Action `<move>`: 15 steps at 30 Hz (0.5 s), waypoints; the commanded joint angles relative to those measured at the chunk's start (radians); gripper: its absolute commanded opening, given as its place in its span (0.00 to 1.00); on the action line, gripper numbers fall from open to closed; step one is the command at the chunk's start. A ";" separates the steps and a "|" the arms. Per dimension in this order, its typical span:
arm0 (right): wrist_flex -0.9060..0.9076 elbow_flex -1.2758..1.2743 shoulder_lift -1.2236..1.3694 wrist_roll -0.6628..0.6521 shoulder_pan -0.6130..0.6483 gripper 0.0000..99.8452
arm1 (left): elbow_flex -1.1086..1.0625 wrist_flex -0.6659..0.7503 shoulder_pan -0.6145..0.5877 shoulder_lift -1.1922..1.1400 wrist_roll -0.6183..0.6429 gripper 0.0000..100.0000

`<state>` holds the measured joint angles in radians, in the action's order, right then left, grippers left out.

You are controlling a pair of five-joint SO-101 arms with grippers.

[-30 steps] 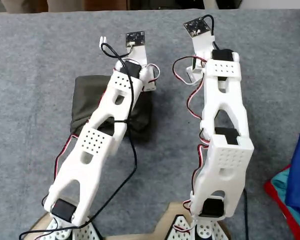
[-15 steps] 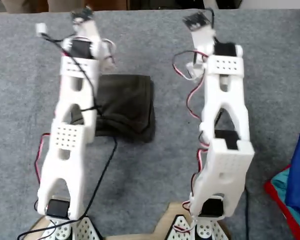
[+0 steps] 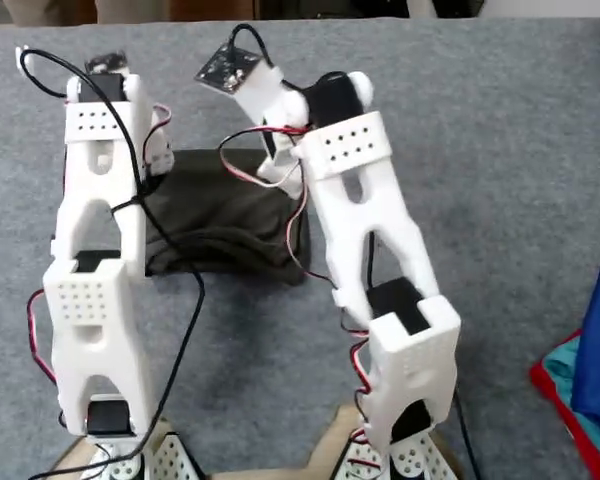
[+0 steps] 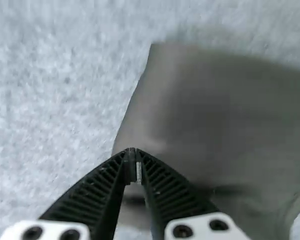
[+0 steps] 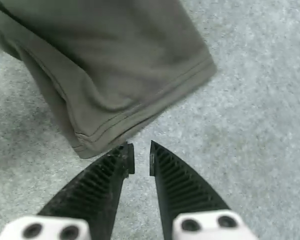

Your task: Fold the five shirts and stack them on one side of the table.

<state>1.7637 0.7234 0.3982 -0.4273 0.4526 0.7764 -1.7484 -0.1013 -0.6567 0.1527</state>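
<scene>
Olive folded shirt, left gripper closed empty above its edge, right gripper slightly parted beside hem.

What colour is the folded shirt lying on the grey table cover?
The folded shirt is plain dark olive-green, clearest in the right wrist view.

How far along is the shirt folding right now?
Done: one dark shirt lies folded on the grey table between the arms. In hand: the left pincer is shut over that shirt's edge, the right pincer slightly open beside its corner. Left: a heap of blue, teal and red cloth at the table's right edge looks unfolded; no stack yet.
</scene>
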 commanded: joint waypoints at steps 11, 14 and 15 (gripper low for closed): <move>-0.023 -0.243 -0.067 0.423 0.211 0.02 | -0.313 0.170 -0.069 0.116 -0.160 0.02; -0.123 -0.320 -0.067 0.529 0.206 0.02 | -0.334 0.187 -0.069 0.114 -0.169 0.02; -0.163 -0.348 -0.067 0.539 0.200 0.02 | -0.347 0.199 -0.069 0.114 -0.173 0.02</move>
<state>1.6932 0.4289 0.3982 0.0407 0.6475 0.4419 -1.5781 -0.1611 -0.6091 -0.0084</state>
